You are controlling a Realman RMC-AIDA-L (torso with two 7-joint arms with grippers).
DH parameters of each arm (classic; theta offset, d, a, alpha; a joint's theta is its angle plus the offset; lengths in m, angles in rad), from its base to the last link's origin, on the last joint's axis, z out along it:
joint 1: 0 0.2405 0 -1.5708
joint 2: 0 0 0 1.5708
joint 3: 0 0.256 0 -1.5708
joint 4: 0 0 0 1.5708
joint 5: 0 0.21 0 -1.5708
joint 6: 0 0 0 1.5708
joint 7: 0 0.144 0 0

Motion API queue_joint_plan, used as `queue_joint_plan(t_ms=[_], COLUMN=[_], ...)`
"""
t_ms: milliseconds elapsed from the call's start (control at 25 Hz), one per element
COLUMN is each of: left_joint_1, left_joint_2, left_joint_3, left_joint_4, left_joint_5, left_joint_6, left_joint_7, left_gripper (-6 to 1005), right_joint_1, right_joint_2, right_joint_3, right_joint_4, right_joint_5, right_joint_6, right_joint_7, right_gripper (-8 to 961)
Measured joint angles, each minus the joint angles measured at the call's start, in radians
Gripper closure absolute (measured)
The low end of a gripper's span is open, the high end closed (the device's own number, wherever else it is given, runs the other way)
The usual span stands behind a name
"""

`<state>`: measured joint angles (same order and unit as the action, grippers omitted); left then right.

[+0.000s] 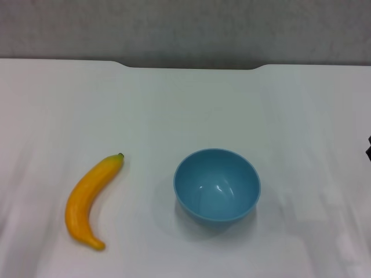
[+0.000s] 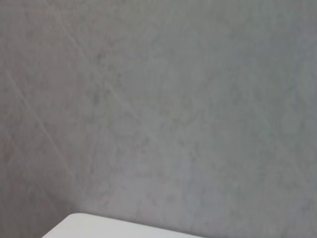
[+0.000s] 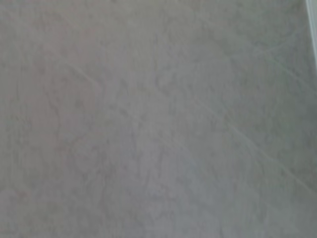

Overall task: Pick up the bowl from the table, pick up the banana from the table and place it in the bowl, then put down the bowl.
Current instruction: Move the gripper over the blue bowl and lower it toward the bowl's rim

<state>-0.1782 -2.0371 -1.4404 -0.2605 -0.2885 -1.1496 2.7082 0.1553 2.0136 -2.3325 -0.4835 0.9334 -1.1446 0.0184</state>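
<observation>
Neither gripper appeared in any view, so whether either was released or clenched could not be told. Banana [image 1: 87,201] lay on the table [image 1: 185,104] at left, stem tip toward the far edge. Bowl [image 1: 217,185] stood upright to its right, apart from it.

one banana [image 1: 87,202], one bowl [image 1: 217,185] (both on one table [image 1: 185,110]).

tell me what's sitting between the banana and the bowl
Nothing: in the head view only bare white table separates the banana from the bowl.
</observation>
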Motion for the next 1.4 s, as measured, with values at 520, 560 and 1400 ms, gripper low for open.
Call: queue_joint_plan(t_ms=[520, 560, 1400], left_joint_1=[0.002, 0.000, 0.173], left_joint_2=[-0.001, -0.002, 0.029], left_joint_3=[0.004, 0.006, -0.020], left_joint_4=[0.001, 0.001, -0.820], left_joint_5=[0.000, 0.001, 0.496], left_joint_6=[0.011, 0.011, 0.933], left_joint_7=[0.005, 0.003, -0.286], left_gripper=[102, 102, 111], right_joint_1=[0.005, 0.005, -0.077], right_joint_2=[-0.001, -0.001, -0.011], right_joint_3=[-0.010, -0.011, 0.421], right_joint_4=[0.008, 0.007, -0.670], right_joint_5=[-0.005, -0.006, -0.222], right_joint_6=[0.003, 0.004, 1.007], right_joint_7=[0.000, 0.000, -0.291], right_gripper=[213, 213, 214])
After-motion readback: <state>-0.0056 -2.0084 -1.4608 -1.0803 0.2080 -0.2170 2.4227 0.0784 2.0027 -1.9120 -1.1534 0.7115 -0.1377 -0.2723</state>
